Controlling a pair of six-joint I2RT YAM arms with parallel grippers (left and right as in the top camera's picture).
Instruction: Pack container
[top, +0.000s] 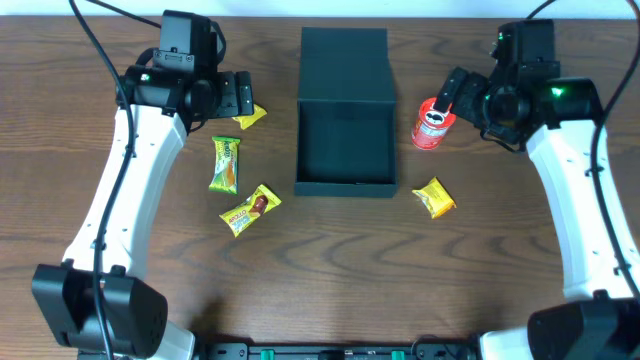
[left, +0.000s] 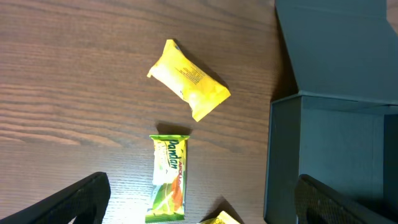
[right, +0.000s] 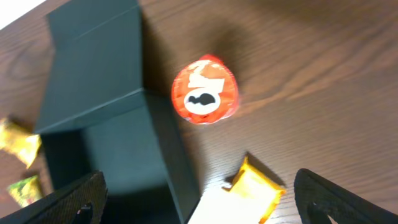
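Note:
The dark teal container (top: 345, 185) stands open mid-table, its flap lid (top: 344, 62) lying flat behind it; it looks empty inside. It also shows in the left wrist view (left: 283, 162) and the right wrist view (right: 158, 149). My left gripper (top: 238, 95) is open and empty above a yellow packet (top: 250, 117) (left: 189, 81), left of the container. A green packet (top: 226, 163) (left: 169, 177) and a yellow-brown packet (top: 249, 209) lie left of the container. My right gripper (top: 452, 92) is open, hovering by a red chip can (top: 433, 124) (right: 204, 90). Another yellow packet (top: 435, 197) (right: 256, 186) lies to the container's right.
Both arms reach in from the table's near corners. Black cables run along each arm. The wooden table (top: 330, 280) extends in front of the container.

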